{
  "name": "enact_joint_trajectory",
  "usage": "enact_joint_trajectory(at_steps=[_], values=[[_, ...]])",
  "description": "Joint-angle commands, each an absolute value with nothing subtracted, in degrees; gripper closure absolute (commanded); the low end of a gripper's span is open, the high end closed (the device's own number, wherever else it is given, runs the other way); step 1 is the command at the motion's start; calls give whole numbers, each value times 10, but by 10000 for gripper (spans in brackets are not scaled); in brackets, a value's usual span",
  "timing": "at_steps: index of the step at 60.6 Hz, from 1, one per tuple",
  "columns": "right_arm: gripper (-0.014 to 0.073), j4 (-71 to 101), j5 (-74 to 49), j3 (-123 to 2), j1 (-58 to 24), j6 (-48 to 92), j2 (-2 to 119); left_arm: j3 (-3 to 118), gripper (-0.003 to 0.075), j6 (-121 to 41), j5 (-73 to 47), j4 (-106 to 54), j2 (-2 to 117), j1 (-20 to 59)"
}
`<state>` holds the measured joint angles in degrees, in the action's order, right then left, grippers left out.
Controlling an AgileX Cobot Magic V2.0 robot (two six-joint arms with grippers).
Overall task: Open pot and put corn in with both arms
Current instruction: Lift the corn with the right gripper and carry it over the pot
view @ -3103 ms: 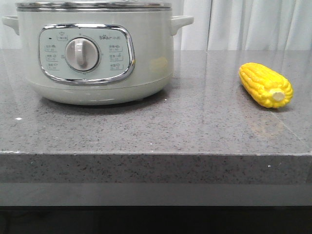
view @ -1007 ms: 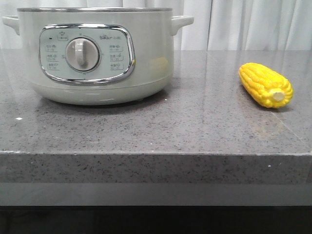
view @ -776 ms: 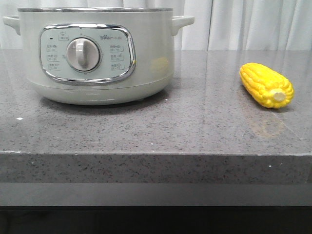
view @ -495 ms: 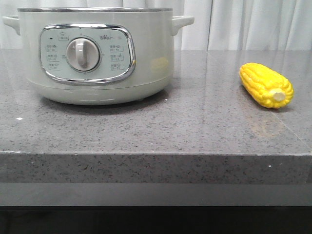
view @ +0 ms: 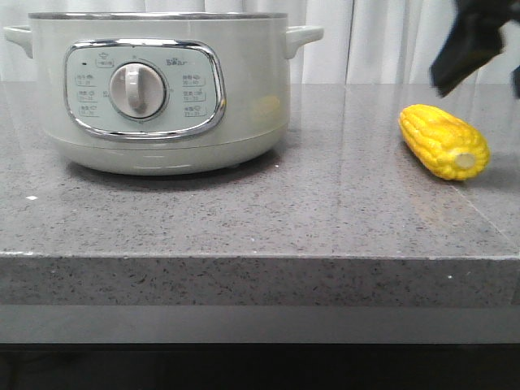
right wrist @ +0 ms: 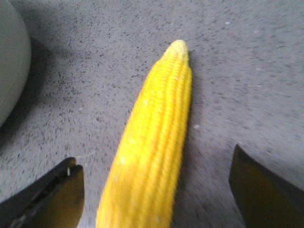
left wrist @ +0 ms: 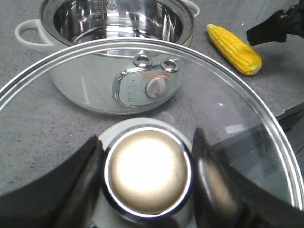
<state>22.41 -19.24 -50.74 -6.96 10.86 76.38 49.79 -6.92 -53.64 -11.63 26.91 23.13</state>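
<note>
The pale grey-green pot (view: pixel 162 89) stands at the table's left with no lid on; its steel inside (left wrist: pixel 118 19) shows in the left wrist view. My left gripper (left wrist: pixel 147 175) is shut on the chrome knob (left wrist: pixel 146 156) of the glass lid (left wrist: pixel 237 90) and holds the lid up, nearer the table's front than the pot. The yellow corn (view: pixel 443 142) lies on the table at the right. My right gripper (view: pixel 481 77) hangs open just above it; in the right wrist view the corn (right wrist: pixel 154 147) lies between the spread fingers (right wrist: pixel 52 190) without touching them.
The grey speckled table (view: pixel 244 219) has its front edge close to the camera. White curtains (view: pixel 390 41) hang behind. Bare table lies between the pot and the corn.
The lid has left the pot's rim. My right gripper has come into the front view at the top right, above the corn. The pot and corn have not moved.
</note>
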Motion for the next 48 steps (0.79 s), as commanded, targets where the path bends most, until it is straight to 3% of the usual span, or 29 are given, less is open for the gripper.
enact_joint_trajectory(at_steps=[1, 16, 34, 40, 48], values=[[-40, 244, -154, -556, -73, 113, 800, 519, 584, -71, -456, -136, 271, 234], [-16, 249, -173, -603, -73, 113, 868, 519, 584, -71, -454, -136, 271, 234], [389, 249, -178, -608, -73, 113, 875, 519, 584, -71, -454, -136, 271, 234], [447, 249, -178, -609, -73, 113, 871, 519, 584, -71, -453, -136, 271, 234], [454, 249, -181, -628, -73, 113, 849, 519, 584, -71, -453, -136, 271, 234]])
